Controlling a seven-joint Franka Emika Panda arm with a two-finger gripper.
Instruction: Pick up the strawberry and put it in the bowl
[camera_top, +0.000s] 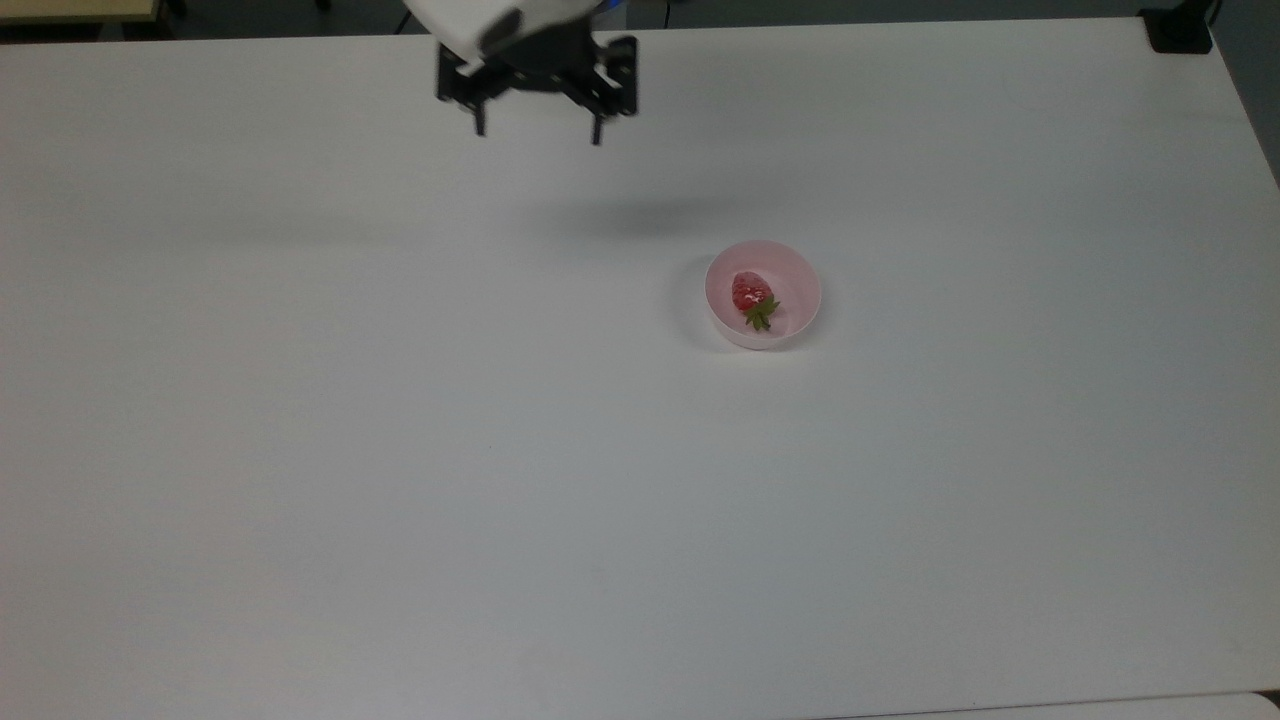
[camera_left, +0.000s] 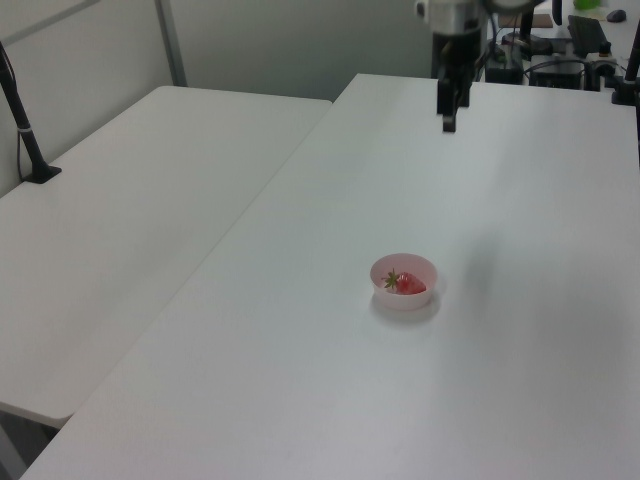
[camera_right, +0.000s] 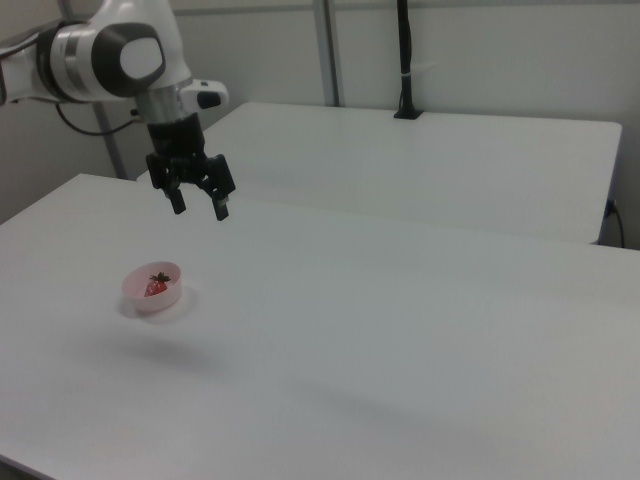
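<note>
Step in hand: the placing looks done; the small glossy red strawberry with green spiky leaves (camera_top: 752, 296) is lying inside the small round pale pink plastic-looking bowl (camera_top: 800, 270), so the task reads as finished bar the arm parking itself.
Strawberry: it is resting on the bowl's floor, red body towards the top view's top and leaves towards the top view's bottom, touched by nothing but the bowl.
Bowl: it is sitting upright on the wide white worktop (camera_top: 400, 450), a little towards the top view's right of centre.
Gripper: the black two-finger gripper (camera_top: 537, 133) is hanging with its fingers spread wide and nothing between them, well apart from the bowl, near the top view's upper edge.
Next move: by my judgement nothing more is needed on the strawberry; the arm need only be hanging clear, without dipping back towards the bowl.
Hard to make out: the arm above the gripper is being cut off by the frame edge in the top view; the strawberry's underside and its exact contact with the bowl wall are hidden.
</note>
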